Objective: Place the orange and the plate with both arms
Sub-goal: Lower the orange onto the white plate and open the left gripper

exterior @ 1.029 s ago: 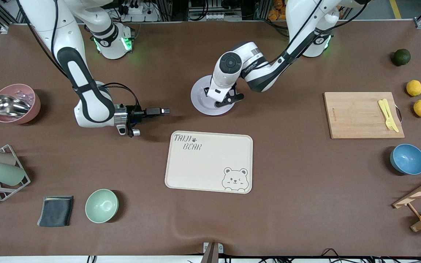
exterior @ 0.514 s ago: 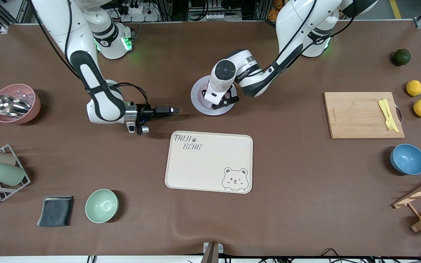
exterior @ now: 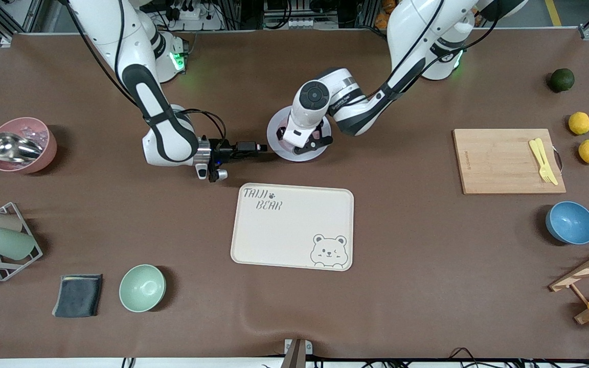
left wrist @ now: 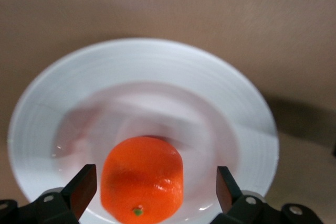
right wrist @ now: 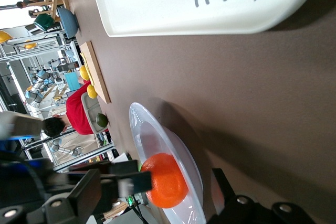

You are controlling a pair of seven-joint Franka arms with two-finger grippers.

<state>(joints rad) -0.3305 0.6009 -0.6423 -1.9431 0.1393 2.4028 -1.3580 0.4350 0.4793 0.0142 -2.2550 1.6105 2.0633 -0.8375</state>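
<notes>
Two grippers are in play, and I start with my left gripper (left wrist: pixel 152 192): its jaws stand wide apart on either side of the orange (left wrist: pixel 143 178), clear of the peel, so the fruit sits free in the well of the plate (left wrist: pixel 231 103). The right gripper (exterior: pixel 256 147) comes in low and level just beside the plate's rim at the right arm's end, fingers spread as if to take the edge, nothing held. The plate (exterior: pixel 277 134) lies on the brown table (exterior: pixel 407 245), farther from the front camera than the cream tray (exterior: pixel 294 230), with a gap of bare cloth between them. My worry from here is the orange: it is round, loose and sits off-centre in the plate, so any tilt when the rim is lifted could roll it off. A nudge from the right fingers before they close might also slide the plate under my left gripper, and both hands are crowded over the same small dish.
</notes>
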